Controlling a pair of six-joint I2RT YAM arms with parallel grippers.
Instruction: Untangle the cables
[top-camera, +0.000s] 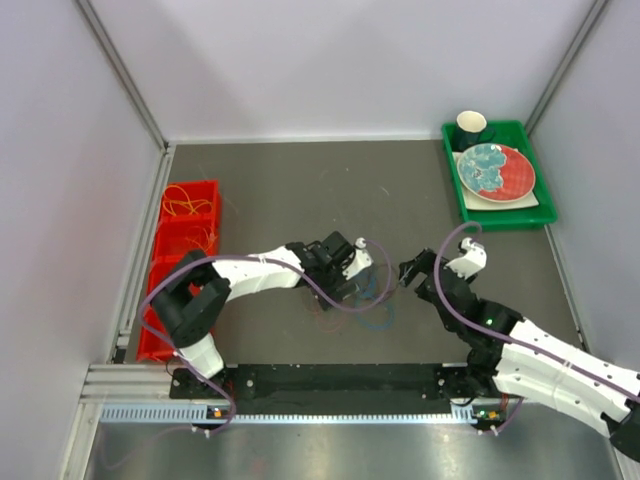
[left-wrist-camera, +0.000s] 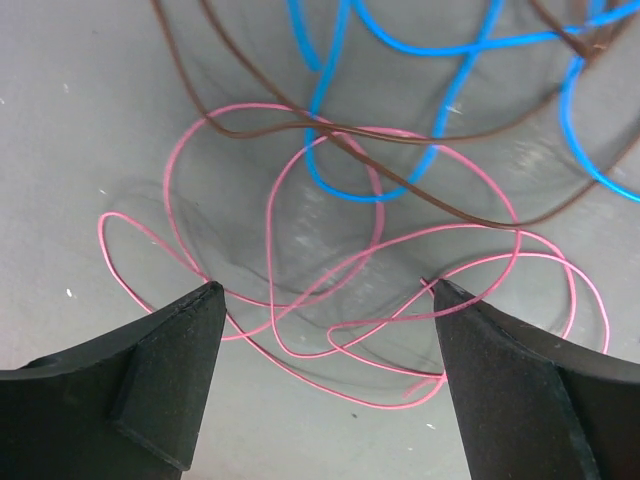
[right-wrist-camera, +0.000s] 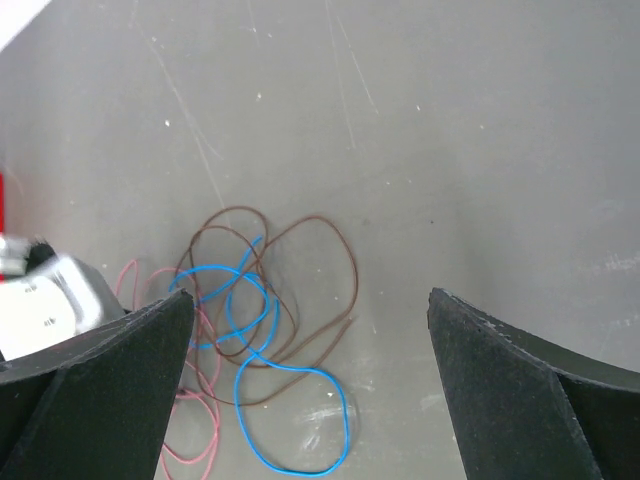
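A tangle of thin wires lies on the grey table between my grippers. In the left wrist view, a pink wire (left-wrist-camera: 330, 270) in loose loops lies right under my open left gripper (left-wrist-camera: 327, 290), with neither finger touching it. A blue wire (left-wrist-camera: 400, 50) and a dark brown wire (left-wrist-camera: 400, 170) cross just beyond it. In the right wrist view, the brown wire (right-wrist-camera: 330, 250), blue wire (right-wrist-camera: 300, 400) and pink wire (right-wrist-camera: 195, 420) overlap below my open, empty right gripper (right-wrist-camera: 310, 296). From above, the left gripper (top-camera: 348, 275) hangs over the tangle (top-camera: 372, 300) and the right gripper (top-camera: 410, 270) is just right of it.
A row of red bins (top-camera: 170, 290) stands along the left edge, its far compartments holding orange-yellow wires (top-camera: 190, 205). A green tray (top-camera: 545, 210) at the back right holds a red and teal plate (top-camera: 496, 170) and a dark cup (top-camera: 471, 127). White walls close in the table.
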